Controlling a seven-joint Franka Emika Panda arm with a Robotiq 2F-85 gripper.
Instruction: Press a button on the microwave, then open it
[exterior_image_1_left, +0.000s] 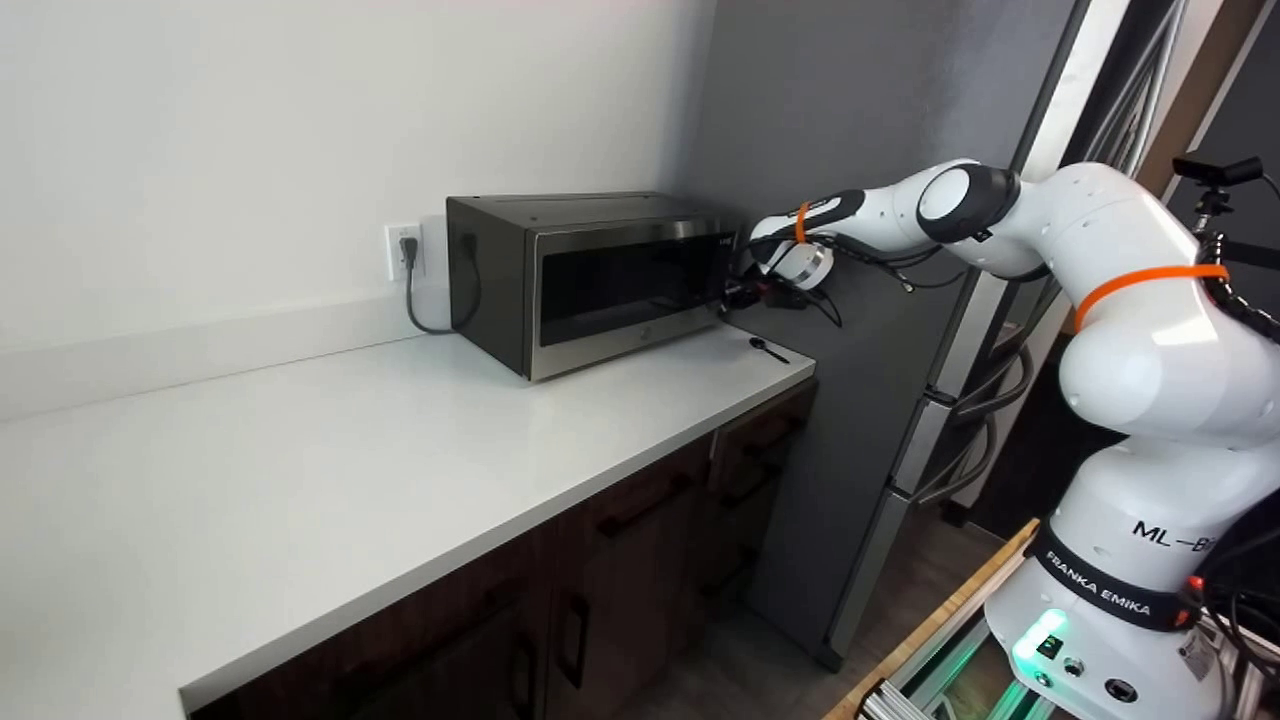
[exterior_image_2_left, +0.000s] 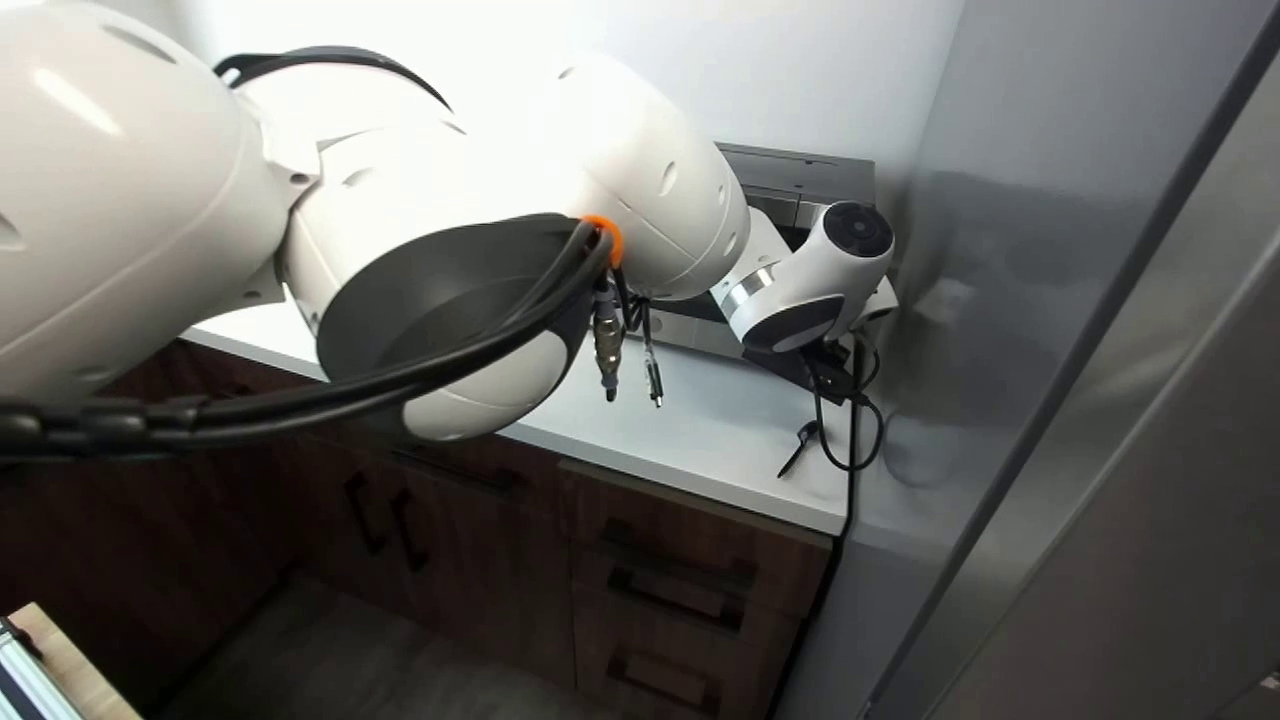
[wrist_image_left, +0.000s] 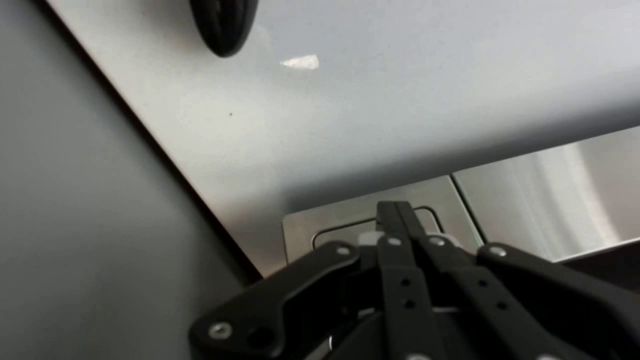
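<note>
The microwave (exterior_image_1_left: 630, 285) is a dark-grey metallic box on the counter with its door shut; its control end is hidden by my wrist in an exterior view. Its top also shows behind the arm in an exterior view (exterior_image_2_left: 800, 175). In the wrist view its metallic front (wrist_image_left: 540, 195) has a large outlined button (wrist_image_left: 342, 239) at the lower end of the control strip. My gripper (wrist_image_left: 393, 206) is shut and empty, fingertips together over the button's edge; I cannot tell whether they touch it. The gripper also shows at the microwave's control end in an exterior view (exterior_image_1_left: 738, 293).
A black spoon (exterior_image_1_left: 768, 350) lies on the white counter (exterior_image_1_left: 350, 480) near its end; part of it shows in the wrist view (wrist_image_left: 224, 25). A tall grey fridge side (exterior_image_1_left: 850, 130) stands close beside the gripper. A power cord (exterior_image_1_left: 412, 300) runs to the wall outlet.
</note>
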